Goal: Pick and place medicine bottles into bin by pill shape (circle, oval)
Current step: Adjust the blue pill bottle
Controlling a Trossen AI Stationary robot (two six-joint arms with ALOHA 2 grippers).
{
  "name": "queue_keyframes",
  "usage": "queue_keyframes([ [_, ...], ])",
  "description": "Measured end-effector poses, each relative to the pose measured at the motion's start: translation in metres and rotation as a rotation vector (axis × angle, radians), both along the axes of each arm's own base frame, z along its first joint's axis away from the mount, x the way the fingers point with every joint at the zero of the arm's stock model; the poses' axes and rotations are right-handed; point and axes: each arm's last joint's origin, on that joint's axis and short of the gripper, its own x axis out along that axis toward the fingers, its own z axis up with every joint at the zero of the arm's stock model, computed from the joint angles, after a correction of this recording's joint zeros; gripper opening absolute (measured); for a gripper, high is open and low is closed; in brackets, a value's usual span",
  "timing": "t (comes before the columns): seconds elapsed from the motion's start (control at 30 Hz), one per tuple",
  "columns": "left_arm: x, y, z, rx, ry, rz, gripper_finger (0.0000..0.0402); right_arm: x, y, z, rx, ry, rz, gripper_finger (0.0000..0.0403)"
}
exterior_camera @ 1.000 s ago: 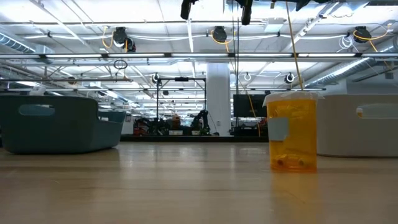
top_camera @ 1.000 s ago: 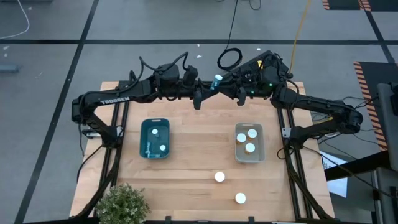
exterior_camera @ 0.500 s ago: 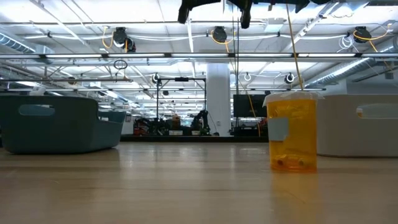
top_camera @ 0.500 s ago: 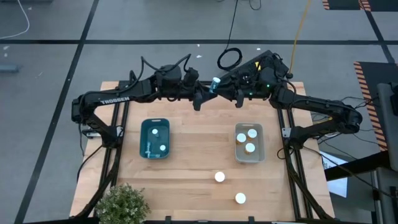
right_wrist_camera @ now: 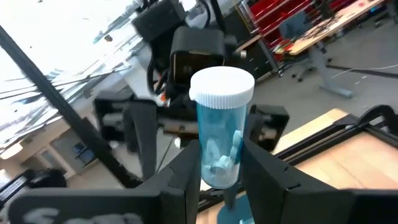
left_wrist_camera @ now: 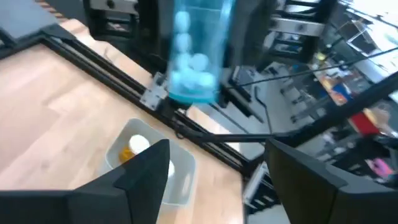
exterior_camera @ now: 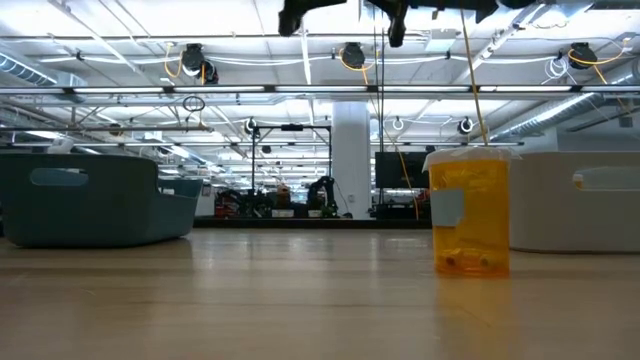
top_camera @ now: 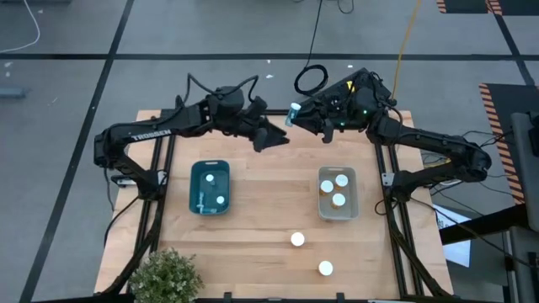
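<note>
A: High view — what is the right gripper [top_camera: 296, 114] doing?
B: Gripping a blue bottle [top_camera: 294, 110], upper centre.
A: Right wrist view?
B: Fingers are squeezing the bottle's sides.
A: Left wrist view?
B: Left gripper [left_wrist_camera: 217, 168] is hanging spread, holding nothing.

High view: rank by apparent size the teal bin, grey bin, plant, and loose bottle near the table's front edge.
1. Plant, though partly cut off by the frame.
2. Teal bin and grey bin: about alike, not ranked.
3. Loose bottle, far smallest.
</note>
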Motion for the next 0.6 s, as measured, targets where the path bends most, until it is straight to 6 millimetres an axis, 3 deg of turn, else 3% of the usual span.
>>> queue_keyframes([
  [0.33,-0.04,-0.003,0.021,0.038,0.038,0.01,0.0271,-0.003,-0.003,-0.011,-0.019,0.104,0.165,0.0093],
  [0.6,-0.049,-0.003,0.03,0.067,0.054,0.04,0.0271,0.0,0.013,-0.034,-0.157,0.289,0.192,0.0093],
])
